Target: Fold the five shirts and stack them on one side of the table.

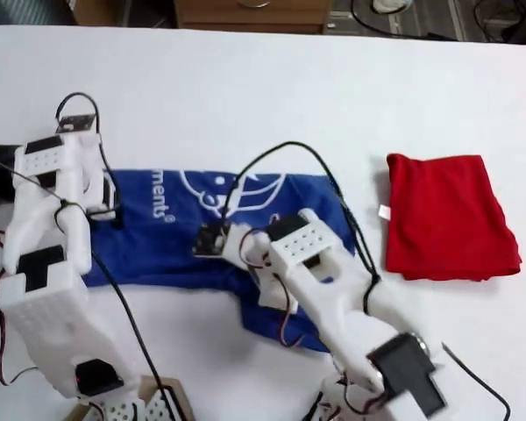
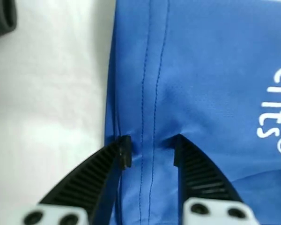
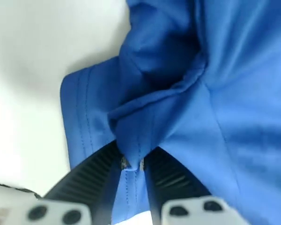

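Observation:
A blue shirt [image 1: 171, 241] with white print lies spread across the middle of the white table. A folded red shirt [image 1: 447, 215] rests to its right. My left gripper [image 1: 114, 209] sits at the blue shirt's left edge. In the left wrist view the left gripper [image 2: 151, 151] is open, its fingertips [image 2: 124, 152] pressing on the stitched hem of the blue shirt [image 2: 215, 70] on either side. My right gripper [image 1: 212, 239] is over the shirt's middle. The right gripper [image 3: 132, 161] is shut on a bunched fold of the blue shirt [image 3: 215, 93].
Bare white table [image 1: 245, 88] stretches behind the shirts to the far edge. Black cables [image 1: 280, 153] loop over the blue shirt from both arms. A dark object [image 2: 2, 18] lies on the table beside the shirt's left edge. The arms' bases stand at the near edge.

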